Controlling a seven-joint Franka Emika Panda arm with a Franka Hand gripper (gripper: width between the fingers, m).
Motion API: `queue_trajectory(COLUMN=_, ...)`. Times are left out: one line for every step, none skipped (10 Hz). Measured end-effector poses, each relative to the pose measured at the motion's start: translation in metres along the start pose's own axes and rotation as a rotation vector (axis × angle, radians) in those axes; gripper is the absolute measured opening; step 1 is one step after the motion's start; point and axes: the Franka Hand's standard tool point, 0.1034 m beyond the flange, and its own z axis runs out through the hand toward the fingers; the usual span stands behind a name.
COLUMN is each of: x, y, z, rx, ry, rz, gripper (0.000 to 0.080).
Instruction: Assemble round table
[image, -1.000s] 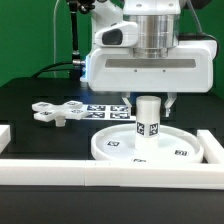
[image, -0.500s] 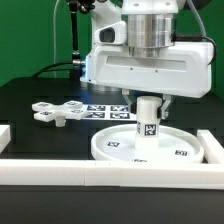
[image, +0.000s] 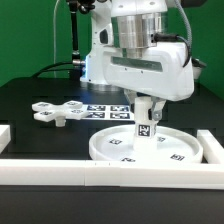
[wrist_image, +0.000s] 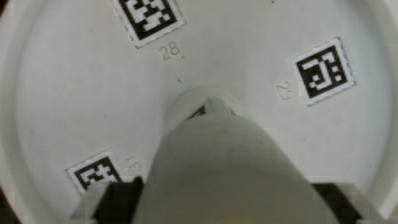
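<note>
The large rimmed round disc lies flat on the black table near the front rail. My gripper is shut on the short cylindrical leg, which stands upright on the middle of the disc. In the wrist view the leg fills the space between my two black fingers, with the disc and its tags beneath. The cross-shaped base piece lies on the table toward the exterior view's left, apart from the disc.
White border rails run along the front and at the exterior view's right. The marker board lies behind the disc. A black stand and cables rise at the back.
My wrist and the arm's housing have turned about the leg's upright axis, with the leg still gripped on the disc. The leg's tag sits slightly turned.
</note>
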Motion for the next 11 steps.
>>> queue_trajectory(x=-0.0014, y=-0.0007, z=0.0003, rx=0.005, ry=-0.007, rz=0.077, gripper=0.0409)
queue_trajectory(x=-0.0018, y=-0.0009, z=0.0004, rx=0.008, ry=-0.011, rz=0.144, gripper=0.0409)
queue_trajectory(x=-0.0009, y=-0.0015, z=0.0004, rx=0.026, ry=-0.022, rz=0.236, gripper=0.0409)
queue_trajectory(x=-0.0005, y=-0.0023, z=0.0006, rx=0.048, ry=-0.037, rz=0.389, gripper=0.0409)
queue_trajectory(x=-0.0009, y=-0.0029, z=0.0005, rx=0.062, ry=-0.046, rz=0.495, gripper=0.0409)
queue_trajectory(x=-0.0011, y=-0.003, z=0.0005, rx=0.06, ry=-0.046, rz=0.525, gripper=0.0409)
queue_trajectory(x=-0.0007, y=-0.0029, z=0.0005, rx=0.061, ry=-0.048, rz=0.577, gripper=0.0409)
queue_trajectory(x=-0.0012, y=-0.0028, z=0.001, rx=0.06, ry=-0.048, rz=0.572, gripper=0.0409)
queue_trajectory(x=-0.0016, y=-0.0028, z=0.0014, rx=0.059, ry=-0.048, rz=0.565, gripper=0.0558)
queue_trajectory(x=-0.0025, y=-0.003, z=0.0015, rx=0.058, ry=-0.048, rz=0.558, gripper=0.0621)
queue_trajectory(x=-0.0092, y=-0.0043, z=-0.0001, rx=0.042, ry=-0.05, rz=0.503, gripper=0.0621)
